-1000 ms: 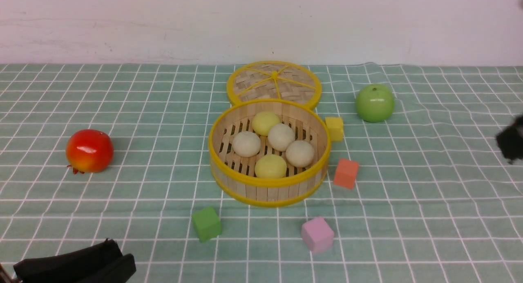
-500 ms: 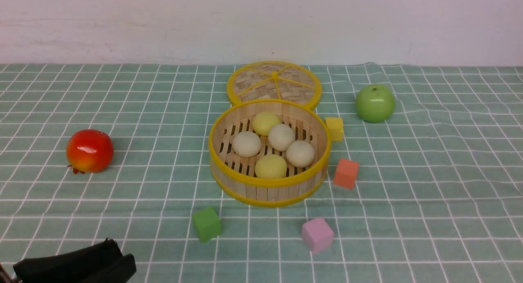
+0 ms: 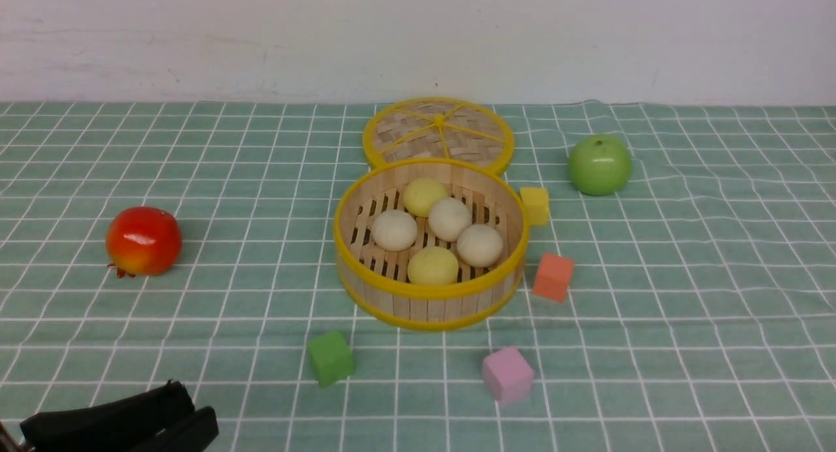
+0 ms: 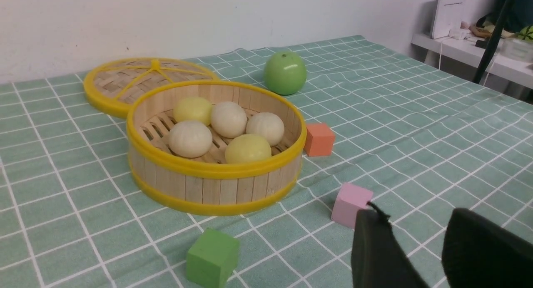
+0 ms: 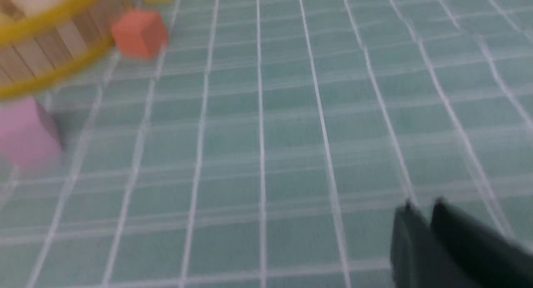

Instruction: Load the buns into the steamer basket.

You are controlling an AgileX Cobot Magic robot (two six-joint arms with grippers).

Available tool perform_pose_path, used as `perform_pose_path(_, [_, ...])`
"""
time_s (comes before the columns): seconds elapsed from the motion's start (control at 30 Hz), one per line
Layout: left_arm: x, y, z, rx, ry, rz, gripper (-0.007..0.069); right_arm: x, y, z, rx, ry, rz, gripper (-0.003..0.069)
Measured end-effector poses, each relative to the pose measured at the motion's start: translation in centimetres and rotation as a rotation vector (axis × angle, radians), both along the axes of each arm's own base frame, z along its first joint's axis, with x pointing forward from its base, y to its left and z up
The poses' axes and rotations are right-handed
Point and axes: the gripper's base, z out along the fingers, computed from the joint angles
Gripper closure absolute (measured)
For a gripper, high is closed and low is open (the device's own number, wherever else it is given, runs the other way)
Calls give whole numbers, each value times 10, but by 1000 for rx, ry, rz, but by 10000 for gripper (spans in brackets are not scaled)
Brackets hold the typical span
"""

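Front view: the steamer basket [image 3: 429,294] stands at table centre, with all five buns [image 3: 449,219] inside on its slats, three off-white and two pale yellow. The lid [image 3: 437,133] lies flat at the basket's 12 o'clock, touching its rim. Yellow cube [image 3: 535,205] at 2 o'clock, orange cube [image 3: 553,277] at 4, pink cube [image 3: 507,375] at 5, green cube [image 3: 330,357] at 7. Left gripper [image 4: 414,242] empty, jaws apart. Right gripper [image 5: 420,221] empty over bare cloth, jaws nearly together.
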Motion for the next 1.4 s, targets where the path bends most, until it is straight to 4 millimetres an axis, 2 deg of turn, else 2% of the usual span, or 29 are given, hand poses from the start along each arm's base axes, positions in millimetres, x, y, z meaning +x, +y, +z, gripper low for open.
perform_pose_path(0.13, [0,0,0,0,0,0,387,0,-1,1,-30,-22,-3,678])
perform_pose_path(1.13, [0,0,-1,1,-21,2,387,0,-2,1,-45,-26,-6,667])
perform_pose_path(1.23, [-1,6,-1,-9,-84,41,405,0,-2,1,-45,-26,-5,664])
perform_pose_path(1.4, [-8,34,-12,-62,-141,284,498,0,-2,1,-45,-26,-6,662])
